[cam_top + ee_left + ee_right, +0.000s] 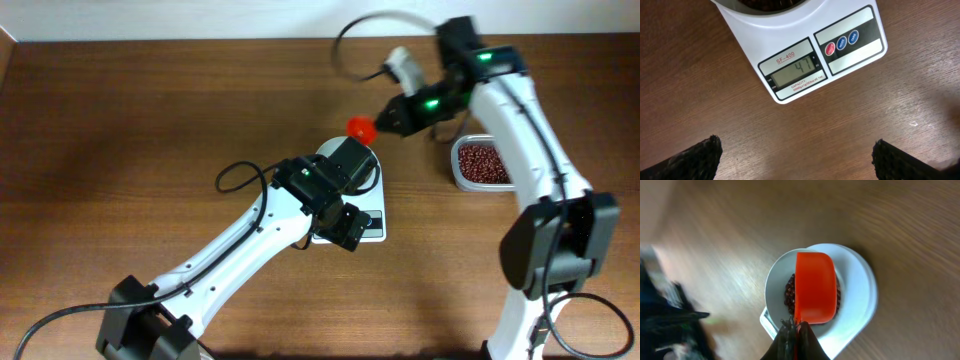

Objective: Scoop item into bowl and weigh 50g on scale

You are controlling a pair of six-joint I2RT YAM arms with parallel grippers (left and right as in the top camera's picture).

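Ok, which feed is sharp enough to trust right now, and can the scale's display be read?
Left wrist: sharp and evenly lit, the display of the scale reads 47 without glare. Right wrist: the scoop and bowl are fairly crisp, but the table around them is smeared by blur, worst at left. Overhead: clear, yet the left arm covers most of the scale.

On scale (747,35): bowl (772,287), beans (790,294) in it; scoop (815,287) over bowl; container (457,166) right of scale.
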